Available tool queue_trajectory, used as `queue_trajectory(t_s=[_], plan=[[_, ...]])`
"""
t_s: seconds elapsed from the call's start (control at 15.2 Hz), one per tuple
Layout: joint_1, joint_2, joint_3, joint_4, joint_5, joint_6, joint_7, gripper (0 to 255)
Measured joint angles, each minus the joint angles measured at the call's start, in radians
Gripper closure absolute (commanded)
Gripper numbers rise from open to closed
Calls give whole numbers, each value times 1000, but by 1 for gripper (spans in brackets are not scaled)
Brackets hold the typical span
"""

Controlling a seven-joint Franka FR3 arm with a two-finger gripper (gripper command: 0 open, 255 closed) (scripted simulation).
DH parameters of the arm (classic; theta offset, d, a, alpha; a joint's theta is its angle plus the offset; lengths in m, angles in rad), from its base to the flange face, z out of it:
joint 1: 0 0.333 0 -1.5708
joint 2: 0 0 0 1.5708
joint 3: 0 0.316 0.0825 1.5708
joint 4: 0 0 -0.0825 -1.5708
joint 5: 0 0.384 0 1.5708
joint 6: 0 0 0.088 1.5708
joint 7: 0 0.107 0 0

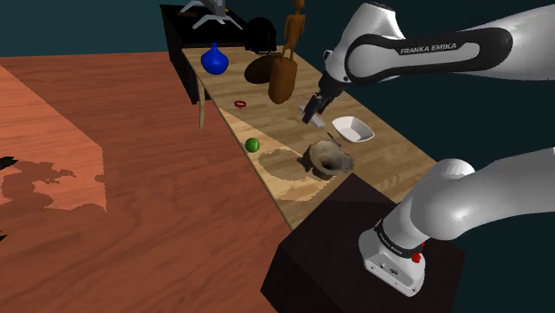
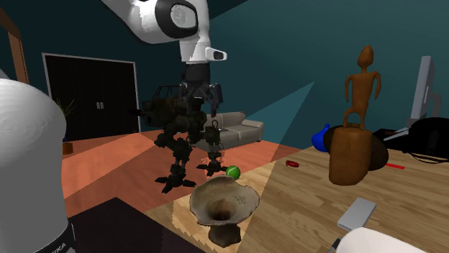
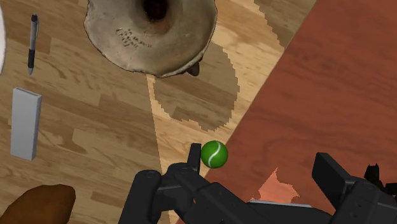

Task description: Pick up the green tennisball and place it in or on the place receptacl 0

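Note:
The green tennis ball (image 1: pixel 253 144) lies on the wooden table (image 1: pixel 391 160), close to the edge that borders the reddish floor. In the shoulder view my black gripper (image 1: pixel 313 111) hangs above the table, to the right of the ball and apart from it. Looking down from the wrist, the ball (image 3: pixel 214 154) shows well below the open gripper (image 3: pixel 261 167), just inside one fingertip (image 3: pixel 194 154), and nothing is held. A white bowl (image 1: pixel 353 130) and a brownish funnel-shaped vase (image 1: pixel 327 157) stand nearby. From the second exterior camera the ball (image 2: pixel 232 172) sits behind the vase (image 2: pixel 223 205).
A brown figure statue (image 1: pixel 285 67), a blue vase (image 1: pixel 214 60) and a red ring (image 1: pixel 239 103) stand further along the table. A grey block (image 3: pixel 25 123) and a pen (image 3: pixel 32 43) lie near the vase. A dark mech-like figure (image 2: pixel 180 144) stands on the floor beyond the table edge.

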Motion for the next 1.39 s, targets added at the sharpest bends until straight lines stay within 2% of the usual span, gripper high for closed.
queue_trajectory(t_s=[0.33, 0.66, 1.06, 1.25, 1.39], plan=[[27, 187, -25, 0, 44, 214, -45, 0], [63, 388, -54, 51, 131, 389, -125, 0], [87, 647, -47, 169, 327, 550, -284, 0], [58, 781, -7, 250, 441, 613, -385, 0], [38, 863, 24, 311, 491, 643, -425, 0]])
